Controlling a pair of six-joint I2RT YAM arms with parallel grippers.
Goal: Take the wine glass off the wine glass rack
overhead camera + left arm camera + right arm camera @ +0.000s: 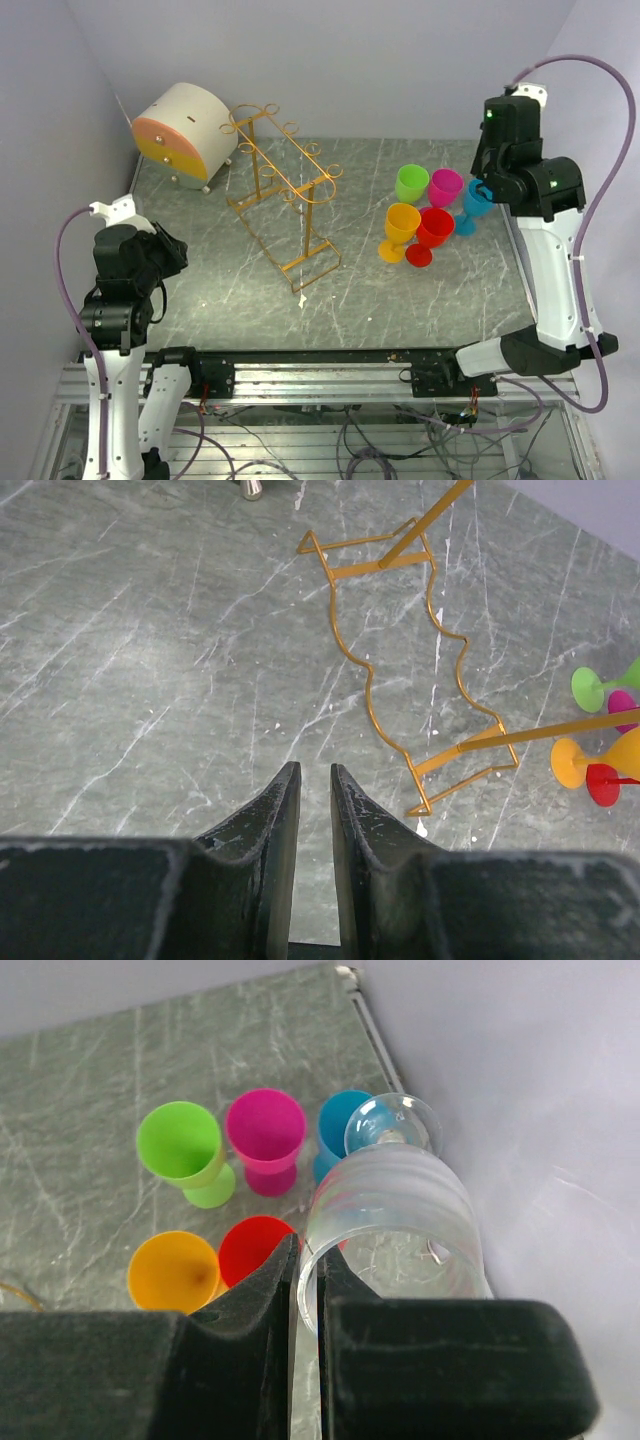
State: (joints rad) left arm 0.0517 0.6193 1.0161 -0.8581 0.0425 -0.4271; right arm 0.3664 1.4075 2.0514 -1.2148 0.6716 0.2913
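Clear wine glass [390, 1220] pinched at rim by right hand [308, 1260], desk [230, 290] right edge, wall close beside, above coloured cups [425, 215]. Gold rack [420, 528] mid-desk, well apart. Left hand [315, 775] slightly parted, empty, near left edge.

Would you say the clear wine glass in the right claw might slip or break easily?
Probably slippery: the right claw pinches the clear wine glass only by its rim wall. Likely fragile too: it looks thin and transparent.

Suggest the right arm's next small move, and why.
Probably shift the right gripper sideways toward bare table before lowering. It pinches the clear wine glass by its rim, already off the rack, and its foot hangs over the blue cup.
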